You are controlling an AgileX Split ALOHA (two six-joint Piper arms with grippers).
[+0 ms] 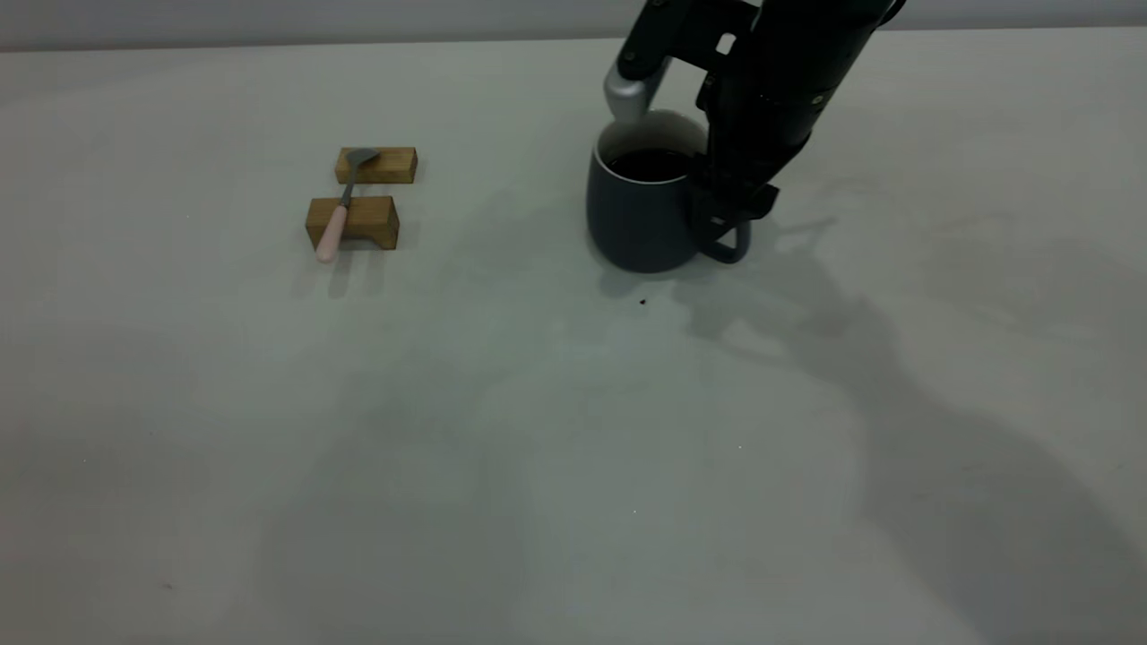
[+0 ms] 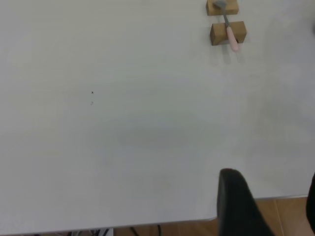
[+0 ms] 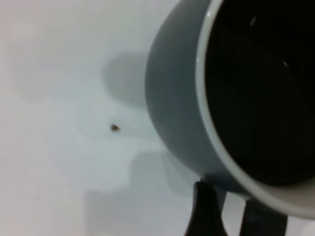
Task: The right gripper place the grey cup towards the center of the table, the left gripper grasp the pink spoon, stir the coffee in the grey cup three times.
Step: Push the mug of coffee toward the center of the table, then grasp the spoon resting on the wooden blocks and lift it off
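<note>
The grey cup [image 1: 636,215] [image 3: 172,98] stands upright a little right of the table's [image 1: 538,448] middle, far side, with dark coffee [image 1: 650,164] [image 3: 261,88] in it. My right gripper [image 1: 728,235] [image 3: 231,216] reaches down beside the cup and is open at its loop handle. The pink spoon [image 1: 340,210] [image 2: 228,29] lies across two tan wooden blocks at the left, pink handle toward the near side. My left gripper [image 2: 270,179] is open with nothing in it, over the table's edge and far from the spoon. It does not show in the exterior view.
The two wooden blocks [image 1: 376,165] [image 1: 354,222] sit close together under the spoon. A tiny dark speck [image 1: 642,302] [image 3: 114,128] lies on the table just in front of the cup. Wooden floor [image 2: 290,216] shows beyond the table edge.
</note>
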